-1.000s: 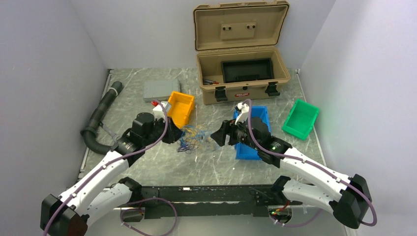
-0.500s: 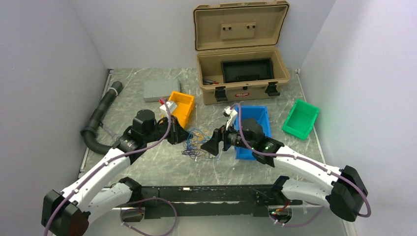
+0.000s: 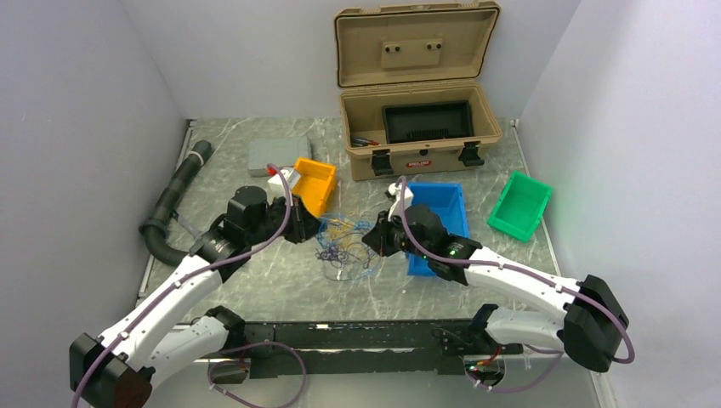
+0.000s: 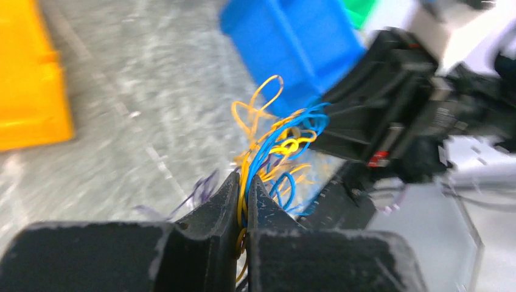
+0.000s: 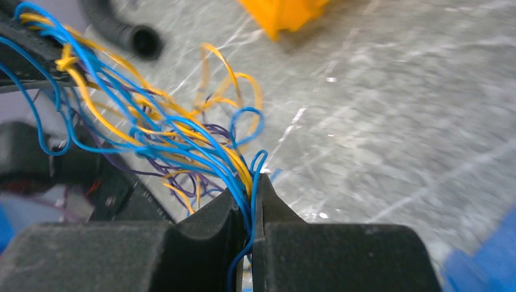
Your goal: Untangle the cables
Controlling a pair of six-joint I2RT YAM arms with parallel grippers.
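**Both hands on the tangle.** The change within the last second is on the right. From spread and short of the bunch, through its widest gape against the wires, the right hand is now pressed together on a sheaf of blue and yellow strands of the cables. The left hand keeps its hold over the same interval. It pinches its own cluster of yellow and blue strands, which rise from between its fingertips and loop toward the hand opposite.

*Meaning for the task.* The bunch is now gripped at two places, so it looks ready to be drawn apart. No separation is evident yet: yellow, blue and dark purple wires remain one knotted mass.

*Location.* The tangle sits at mid-bench, between the orange bin and the blue bin. Part of it is strung between the two hands, and the lower loops appear to trail on the marbled surface.

*Pose.* Both arms reach forward from the near edge and bend inward, so that the hands face each other across the tangle, near but apart. The left forearm runs up and rightward, clear of the black hose. The right wrist hangs over the middle of the left edge of the blue bin.
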